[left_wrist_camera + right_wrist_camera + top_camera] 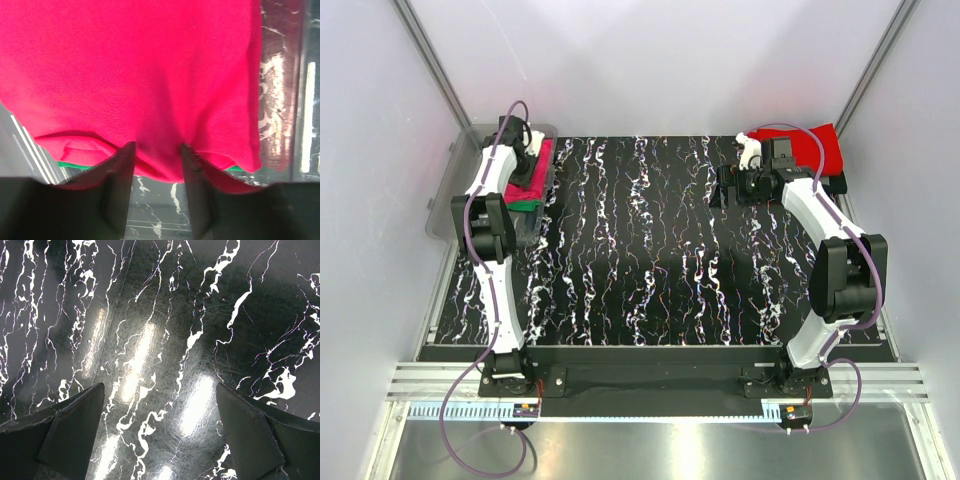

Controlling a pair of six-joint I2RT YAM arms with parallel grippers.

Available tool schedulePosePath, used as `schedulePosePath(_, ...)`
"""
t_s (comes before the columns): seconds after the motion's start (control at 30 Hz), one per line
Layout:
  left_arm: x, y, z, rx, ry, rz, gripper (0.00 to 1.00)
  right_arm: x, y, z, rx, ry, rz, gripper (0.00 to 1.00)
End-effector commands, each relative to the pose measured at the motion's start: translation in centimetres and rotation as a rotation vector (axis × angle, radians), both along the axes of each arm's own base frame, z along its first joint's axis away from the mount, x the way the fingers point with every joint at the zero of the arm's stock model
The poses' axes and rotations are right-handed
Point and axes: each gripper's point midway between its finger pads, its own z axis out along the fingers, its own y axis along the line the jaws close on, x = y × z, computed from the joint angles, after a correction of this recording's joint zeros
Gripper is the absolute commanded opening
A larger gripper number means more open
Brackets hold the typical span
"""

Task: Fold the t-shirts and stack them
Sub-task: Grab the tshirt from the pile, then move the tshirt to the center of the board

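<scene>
Pink shirt (130, 75) lies folded in the bin (445, 200), long axis front-to-back. Left jaws straddle its edge, grip unconfirmed; right jaws wide apart over tabletop (650, 250).

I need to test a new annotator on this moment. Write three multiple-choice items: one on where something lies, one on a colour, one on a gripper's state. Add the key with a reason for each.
1. Where on the table does the red t-shirt lie?
A. at the near edge
B. at the far right corner
C. in the middle

2. In the clear bin, what colour is the shirt under the pink t-shirt?
A. green
B. blue
C. yellow

3. The right gripper is:
A. shut on the red t-shirt
B. open over bare table
C. shut on nothing

Key:
1 B: it lies beyond the right gripper, by the far right edge.
2 A: the green t-shirt peeks out beneath the pink one.
3 B: its fingers stand wide apart with only table between them.
</scene>
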Motion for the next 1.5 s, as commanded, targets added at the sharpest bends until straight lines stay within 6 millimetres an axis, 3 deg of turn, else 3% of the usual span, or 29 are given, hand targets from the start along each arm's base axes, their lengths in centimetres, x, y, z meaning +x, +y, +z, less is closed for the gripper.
schedulePosePath(0.0,0.3,-0.3,1.1,-0.020,-0.018,-0.032,0.26,-0.4,0.2,1.3,-0.005,-0.032,0.022,1.00)
schedulePosePath(0.07,0.2,-0.4,1.8,-0.025,-0.032,-0.023,0.00,-0.3,0.4,1.2,-0.003,-0.033,0.028,1.00)
schedulePosePath(0.2,-0.5,-1.4,3.6,-0.042,-0.053,-0.020,0.00,-0.9,1.3,1.9,0.029,-0.034,0.107,1.00)
schedulePosePath(0.27,-1.0,-2.6,5.8,-0.048,-0.087,-0.038,0.00,-1.3,1.6,2.4,0.022,-0.053,0.179,1.00)
schedulePosePath(0.33,-2.0,-4.4,6.5,-0.060,-0.086,-0.063,0.00,-0.7,1.2,2.4,-0.007,-0.068,0.171,1.00)
schedulePosePath(0.37,-2.4,-5.0,8.6,-0.063,-0.124,-0.068,0.00,0.2,1.0,2.6,-0.020,-0.086,0.151,1.00)
schedulePosePath(0.43,-3.1,-6.6,10.0,-0.073,-0.148,-0.067,0.00,1.6,-0.2,2.4,-0.077,-0.102,0.079,1.00)
schedulePosePath(0.5,-3.4,-7.4,13.6,-0.062,-0.232,-0.062,0.00,3.3,-0.8,3.0,-0.091,-0.126,0.001,1.00)
schedulePosePath(0.53,-3.3,-8.0,15.3,-0.048,-0.273,-0.056,0.00,4.3,-2.3,3.0,-0.135,-0.132,-0.102,1.00)
schedulePosePath(0.6,-3.2,-8.5,20.8,-0.046,-0.404,-0.054,0.00,5.6,-3.7,2.6,-0.115,-0.087,-0.284,1.00)
schedulePosePath(0.63,-3.1,-8.6,22.9,-0.025,-0.456,-0.049,0.00,5.5,-3.5,2.4,-0.088,-0.066,-0.276,1.00)
schedulePosePath(0.67,-3.4,-8.7,27.0,-0.019,-0.552,-0.047,0.00,5.2,-3.1,2.2,-0.058,-0.042,-0.245,1.00)
schedulePosePath(0.73,-4.1,-9.4,31.3,-0.007,-0.657,-0.059,0.00,4.4,-2.2,2.8,0.019,-0.021,-0.179,1.00)
schedulePosePath(0.77,-5.1,-9.6,35.3,-0.012,-0.755,-0.069,0.00,3.7,-2.1,3.3,0.029,-0.028,-0.153,1.00)
schedulePosePath(0.83,-6.2,-11.4,38.4,-0.049,-0.832,-0.133,0.00,2.8,-1.5,4.0,0.052,-0.040,-0.107,1.00)
schedulePosePath(0.87,-7.5,-12.0,41.0,-0.077,-0.891,-0.157,0.00,2.2,-1.6,4.5,0.047,-0.051,-0.098,1.00)
schedulePosePath(0.97,-9.9,-14.8,44.2,-0.148,-0.963,-0.242,0.00,1.1,-2.1,5.4,0.017,-0.081,-0.072,1.00)
schedulePosePath(1.13,-13.9,-19.7,47.1,-0.239,-1.022,-0.381,0.00,0.5,-4.1,7.7,-0.096,-0.163,-0.086,0.96)
schedulePosePath(1.23,-17.2,-22.0,48.4,-0.323,-1.040,-0.476,0.00,-0.1,-4.6,10.4,-0.107,-0.221,-0.089,0.95)
schedulePosePath(1.33,-19.5,-23.7,46.9,-0.376,-0.986,-0.548,0.00,-1.1,-4.3,12.9,-0.117,-0.286,-0.027,0.94)
schedulePosePath(1.37,-19.5,-24.3,44.6,-0.384,-0.925,-0.565,0.00,-1.7,-4.3,13.7,-0.121,-0.308,-0.019,0.94)
schedulePosePath(1.43,-20.5,-25.3,42.7,-0.424,-0.868,-0.600,0.00,-2.7,-4.1,14.0,-0.128,-0.332,0.026,0.93)
schedulePosePath(1.47,-20.1,-25.8,40.1,-0.433,-0.797,-0.604,0.00,-3.9,-3.9,14.1,-0.126,-0.342,0.048,0.92)
